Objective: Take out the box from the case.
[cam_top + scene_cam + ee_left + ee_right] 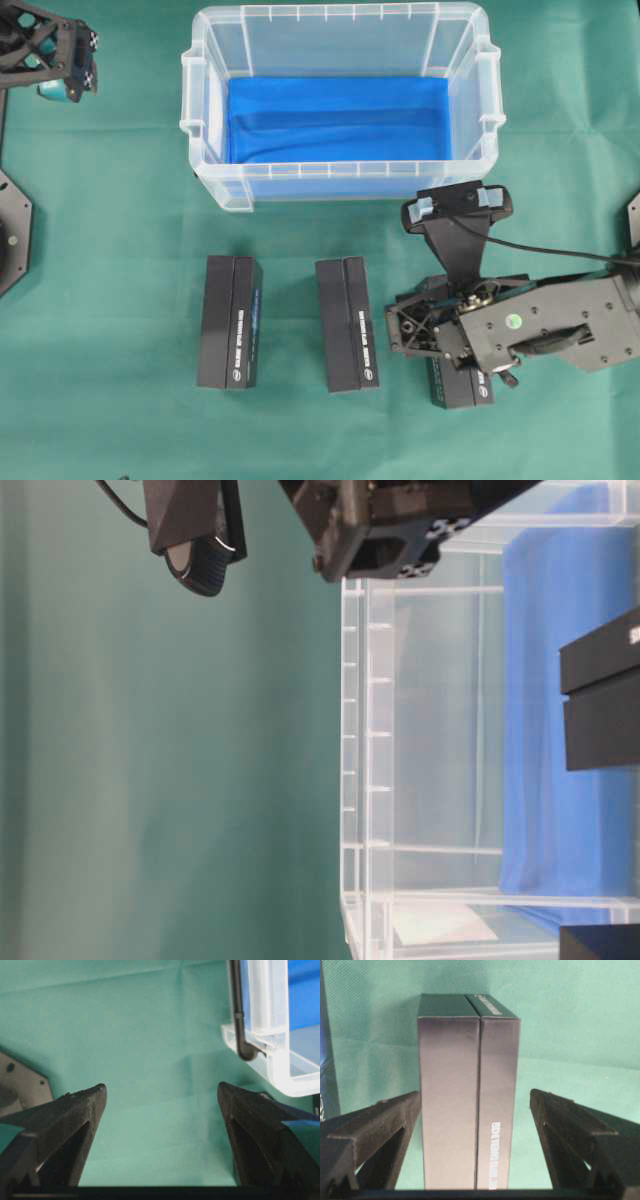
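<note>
1. The third box (462, 385) is largely hidden in the overhead view: the right arm covers it, and only its lower end shows on the table (110, 250) at about 5 o'clock of the frame.
2. The right wrist view shows that box (469, 1095) plainly: dark, lying on the green cloth, white lettering along one side. The lettering is too small to read.
3. The right gripper (475, 1110) stands with fingers apart, one on each side of the box. A gap shows on the right side; on the left the finger (385, 1120) looks just beside the box face, and contact cannot be confirmed.
4. The left gripper (161, 1105) is spread wide over bare cloth, holding nothing. In the overhead view it is cut off by the frame edge at 10 o'clock (62, 70).
5. The case (340, 195) sits at 12 o'clock on the table. Its interior shows only the blue liner (335, 120), slightly creased; no box lies in it.
6. Two further boxes lie on the table at 6 o'clock of the case: one to the left (230, 322), one in the middle (347, 323), well apart from each other, long sides roughly parallel.
7. The table-level view is turned sideways; there the case wall (420, 740) is seen through, and box edges (600, 695) are cut off at the right margin.
</note>
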Available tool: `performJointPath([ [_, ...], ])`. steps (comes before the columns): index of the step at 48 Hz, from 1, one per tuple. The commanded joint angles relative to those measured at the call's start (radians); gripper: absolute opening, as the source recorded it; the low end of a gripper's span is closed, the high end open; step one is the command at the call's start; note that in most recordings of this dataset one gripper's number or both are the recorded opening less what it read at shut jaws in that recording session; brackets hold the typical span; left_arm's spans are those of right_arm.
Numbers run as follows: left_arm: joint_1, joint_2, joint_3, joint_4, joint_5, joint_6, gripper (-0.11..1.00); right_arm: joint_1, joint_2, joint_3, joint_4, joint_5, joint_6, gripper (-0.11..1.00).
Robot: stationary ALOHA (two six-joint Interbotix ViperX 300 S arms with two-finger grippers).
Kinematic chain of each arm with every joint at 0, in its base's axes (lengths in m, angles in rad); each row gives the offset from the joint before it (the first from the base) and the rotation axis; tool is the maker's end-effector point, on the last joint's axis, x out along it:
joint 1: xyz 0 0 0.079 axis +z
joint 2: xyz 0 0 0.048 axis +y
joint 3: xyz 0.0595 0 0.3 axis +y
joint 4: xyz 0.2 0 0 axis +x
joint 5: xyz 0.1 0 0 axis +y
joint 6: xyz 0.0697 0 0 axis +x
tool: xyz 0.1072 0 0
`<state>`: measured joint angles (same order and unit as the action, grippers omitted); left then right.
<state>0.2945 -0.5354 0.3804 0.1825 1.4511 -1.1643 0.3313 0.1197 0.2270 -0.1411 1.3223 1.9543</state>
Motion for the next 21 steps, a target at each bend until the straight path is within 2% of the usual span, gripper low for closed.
performJointPath([
  [1,-0.002,-0.008,-0.012,0.003,-0.003,0.0,0.9,0.0,-0.037,-0.023,-0.003,0.003,0.0,0.9],
  [13,-0.005,-0.008,-0.012,0.003,-0.005,-0.002,0.9,-0.002,-0.071,-0.049,-0.003,0.015,0.0,0.89],
  [21,-0.003,-0.008,-0.014,0.003,-0.005,-0.003,0.9,-0.002,-0.098,-0.092,-0.005,0.064,-0.002,0.89],
])
